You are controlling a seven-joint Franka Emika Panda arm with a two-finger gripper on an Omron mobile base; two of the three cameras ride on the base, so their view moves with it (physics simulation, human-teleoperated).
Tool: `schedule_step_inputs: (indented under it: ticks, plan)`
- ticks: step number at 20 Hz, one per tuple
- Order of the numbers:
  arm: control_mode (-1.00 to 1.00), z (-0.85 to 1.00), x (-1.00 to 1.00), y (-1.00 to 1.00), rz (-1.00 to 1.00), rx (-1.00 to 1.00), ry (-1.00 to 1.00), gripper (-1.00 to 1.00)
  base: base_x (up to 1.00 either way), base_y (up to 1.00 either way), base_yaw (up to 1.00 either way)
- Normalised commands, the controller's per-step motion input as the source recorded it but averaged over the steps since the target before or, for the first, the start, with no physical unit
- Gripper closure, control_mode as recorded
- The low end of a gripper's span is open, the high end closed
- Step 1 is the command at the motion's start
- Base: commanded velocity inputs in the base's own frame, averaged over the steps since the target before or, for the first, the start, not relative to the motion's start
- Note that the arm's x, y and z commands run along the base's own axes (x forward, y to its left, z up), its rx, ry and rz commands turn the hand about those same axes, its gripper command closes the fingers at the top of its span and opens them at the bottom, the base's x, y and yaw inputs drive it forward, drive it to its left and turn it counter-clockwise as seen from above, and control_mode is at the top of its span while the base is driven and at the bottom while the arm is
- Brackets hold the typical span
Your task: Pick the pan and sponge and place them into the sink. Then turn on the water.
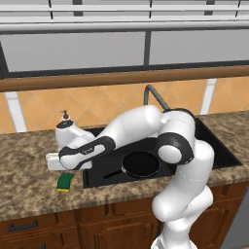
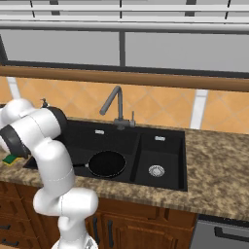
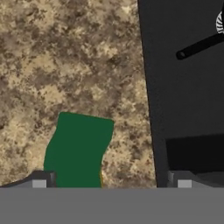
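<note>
Green sponge (image 3: 78, 148), black pan (image 2: 107, 164)

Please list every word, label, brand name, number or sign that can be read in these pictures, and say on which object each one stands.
Robot arm: a short line of small light marks on the dark band near the wrist, too small and blurred to read.
Soap bottle, sponge, pan, faucet, sink: no text or label can be seen.
Nothing in these pictures can be read as text.

Kitchen: granite counter (image 1: 29, 180), sink (image 2: 160, 146)
</note>
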Motion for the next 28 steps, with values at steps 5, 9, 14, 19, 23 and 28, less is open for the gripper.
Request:
schedule_step_inputs:
  ticks: [5,9,14,19,23,28]
  plan:
    - [-1.00,-0.15,-0.12,0.20,0.00,0.00,0.00,-1.00,0.00,0.00,0.00]
    - [-1.00,-0.10,-0.02,0.28,0.00,0.00,0.00,-1.00,0.00,0.00,0.00]
    - [-1.00,-0.13,0.00,0.20,0.00,0.00,0.02,-1.00,0.00,0.00,0.00]
    - [-1.00,-0.23,0.00,0.10,0.00,0.00,0.00,-1.00,0.00,0.00,0.00]
    - [-1.00,-0.24,0.00,0.05,0.00,0.00,0.00,-1.00,0.00,0.00,0.00]
    - [-1.00,-0.35,0.00,0.07,0.00,0.00,0.00,1.00,0.00,0.00,0.00]
